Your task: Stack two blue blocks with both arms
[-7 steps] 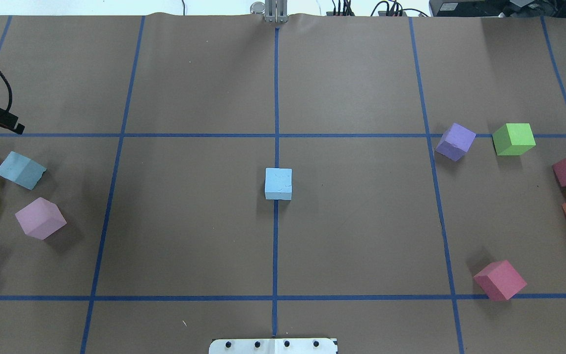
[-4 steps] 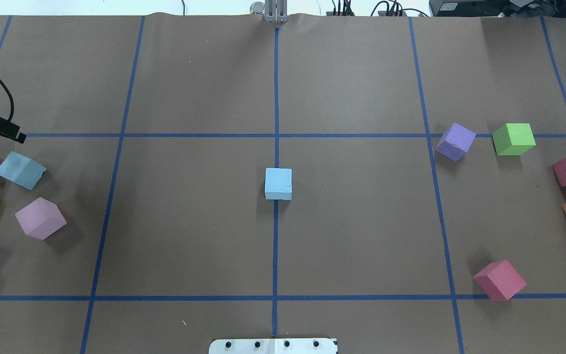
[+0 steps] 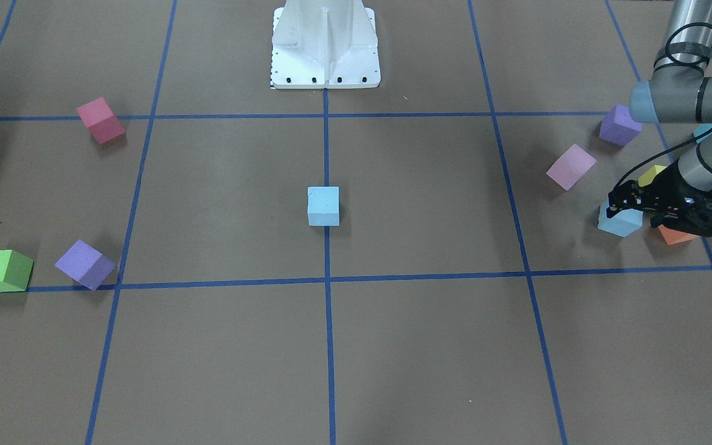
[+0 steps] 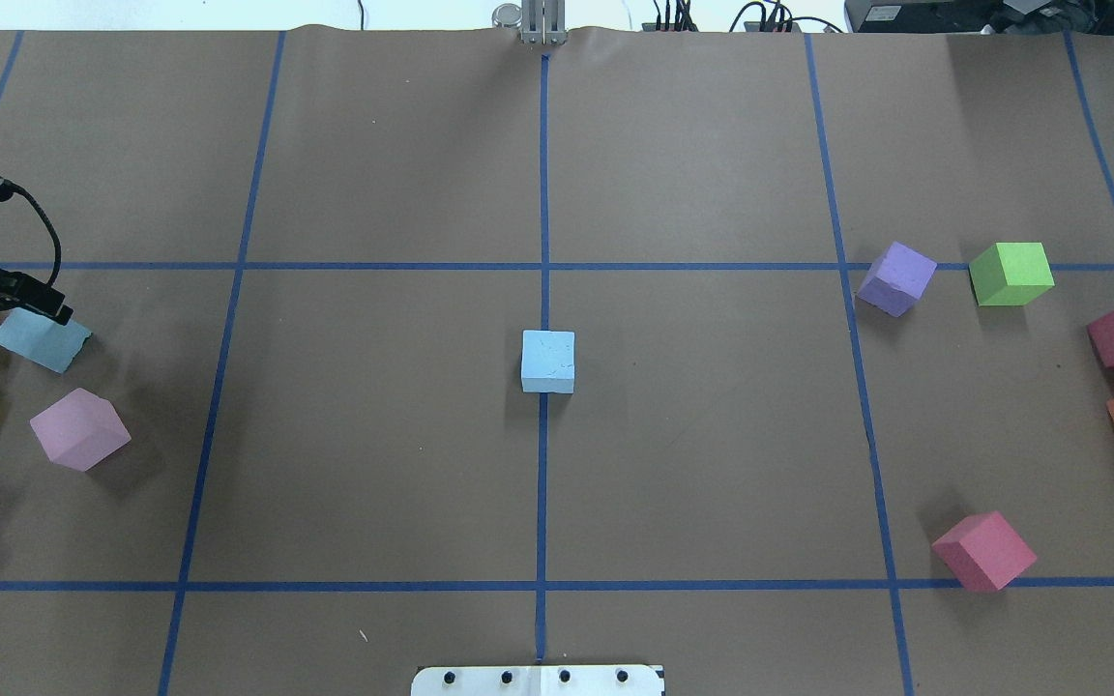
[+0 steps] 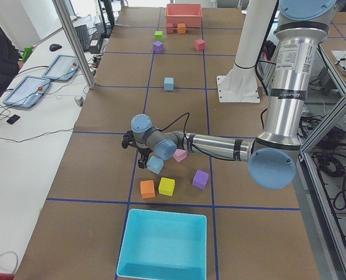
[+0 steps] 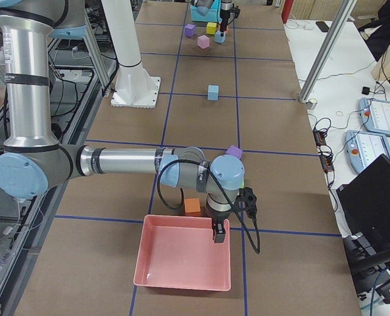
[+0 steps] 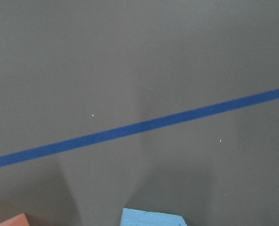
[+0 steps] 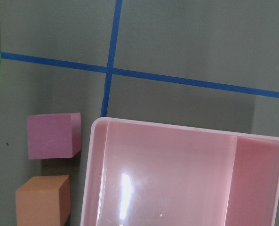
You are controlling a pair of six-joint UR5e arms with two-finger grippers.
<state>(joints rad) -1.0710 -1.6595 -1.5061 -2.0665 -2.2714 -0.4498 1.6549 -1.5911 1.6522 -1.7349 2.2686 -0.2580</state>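
Left tool (image 4: pixel 52 304) at blue block (image 4: pixel 40 340) by the surface's (image 4: pixel 373 464) left edge — open and empty; other block (image 4: pixel 548 361) mid-surface.

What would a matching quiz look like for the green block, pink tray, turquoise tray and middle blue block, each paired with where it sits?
Things:
1 green block
2 pink tray
3 turquoise tray
4 middle blue block

Places:
A centre of the table
B robot's left end
C on a tape line, by a purple block
D robot's right end

Pairs: 1-C, 2-D, 3-B, 4-A
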